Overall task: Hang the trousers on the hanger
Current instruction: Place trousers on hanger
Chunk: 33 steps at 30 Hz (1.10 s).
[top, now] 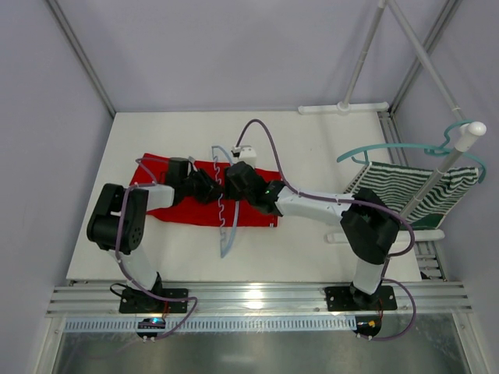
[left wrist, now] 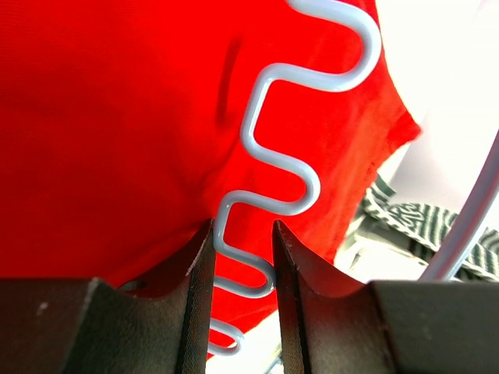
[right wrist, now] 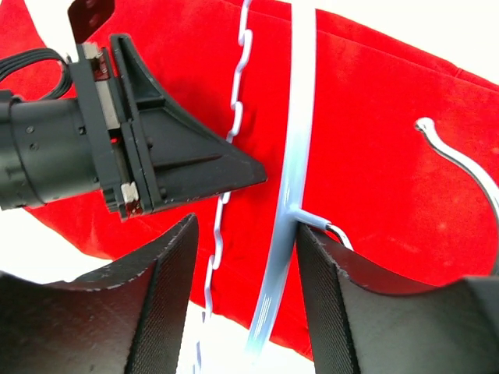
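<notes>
**Hanger laid across the trousers, left jaws gripping its bar**

The red trousers lie flat on the white counter. The pale blue hanger rests on top of them, crossing their middle, with both ends reaching past the trousers' edges. Above the trousers, the left gripper has its jaws clenched on the hanger's wavy bar. The right gripper hovers just beside it, also over the trousers. Its jaws are released and stand apart, astride the hanger's smooth arm.

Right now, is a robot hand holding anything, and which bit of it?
The left gripper pinches the hanger by its wavy bottom bar. The right gripper stands open around the hanger's upper arm, gripping nothing.
</notes>
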{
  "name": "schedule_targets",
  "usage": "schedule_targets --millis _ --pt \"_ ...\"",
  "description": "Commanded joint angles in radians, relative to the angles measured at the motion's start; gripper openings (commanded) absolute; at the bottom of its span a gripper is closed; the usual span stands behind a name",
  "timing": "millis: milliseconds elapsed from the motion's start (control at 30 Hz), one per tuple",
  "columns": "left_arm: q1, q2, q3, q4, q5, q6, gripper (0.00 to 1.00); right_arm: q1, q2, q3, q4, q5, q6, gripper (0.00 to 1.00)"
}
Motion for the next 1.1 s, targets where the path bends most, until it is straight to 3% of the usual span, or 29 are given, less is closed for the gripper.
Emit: schedule_targets --millis 0,200,433,700,833,1067 --pt "-0.013 0.012 -0.004 0.095 0.073 -0.047 0.00 0.012 -0.089 -0.016 0.070 -0.014 -0.006 0.56" --pt "-0.014 0.026 -0.032 0.213 0.122 -0.130 0.00 0.012 -0.135 -0.044 0.063 0.001 -0.002 0.65" --pt "-0.011 0.039 -0.050 0.307 0.152 -0.188 0.00 -0.001 -0.165 -0.068 -0.056 0.070 0.056 0.75" --pt "-0.011 0.061 -0.052 0.367 0.160 -0.233 0.00 -0.035 -0.208 -0.133 -0.058 0.003 0.104 0.87" --pt "-0.011 0.069 -0.053 0.373 0.148 -0.244 0.00 -0.050 -0.185 -0.134 -0.110 -0.022 0.129 0.88" --pt "-0.011 0.076 -0.050 0.398 0.146 -0.270 0.00 -0.070 -0.221 -0.277 0.042 -0.119 0.237 0.84"
